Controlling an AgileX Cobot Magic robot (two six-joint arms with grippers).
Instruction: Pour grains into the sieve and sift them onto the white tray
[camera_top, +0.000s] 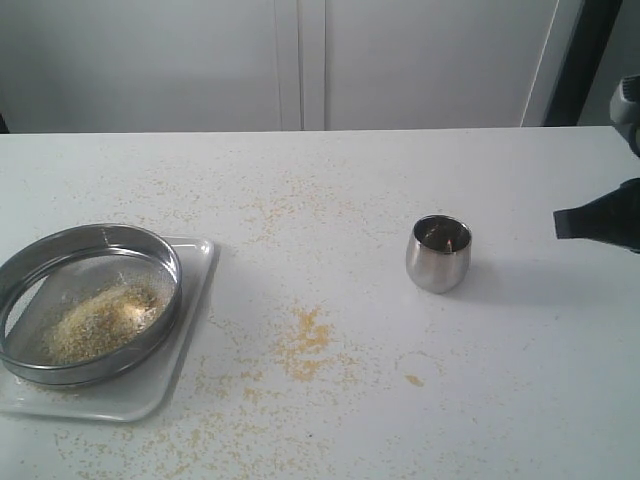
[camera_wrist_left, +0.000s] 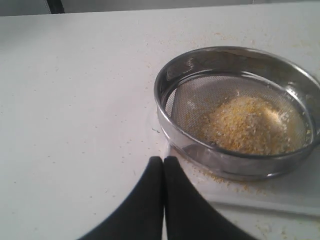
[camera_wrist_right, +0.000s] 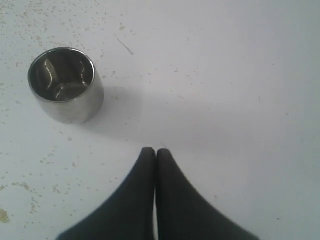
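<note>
The sieve (camera_top: 85, 300) (camera_wrist_left: 235, 107) rests on the white tray (camera_top: 190, 330) (camera_wrist_left: 280, 192) at the near left of the table. A sandy heap of grains (camera_top: 100, 318) (camera_wrist_left: 245, 125) lies on its mesh. My left gripper (camera_wrist_left: 163, 159) is shut and empty, just outside the sieve's rim, out of the exterior view. My right gripper (camera_wrist_right: 154, 150) (camera_top: 560, 224) is also shut and empty, hovering at the right edge, apart from the small steel cup (camera_top: 438, 253) (camera_wrist_right: 65, 84), which stands upright and looks empty.
Spilled grains are scattered over the white table, with a denser patch (camera_top: 305, 340) near the middle front and a small one (camera_top: 412, 380) to its right. A pale wall with panels runs behind the table.
</note>
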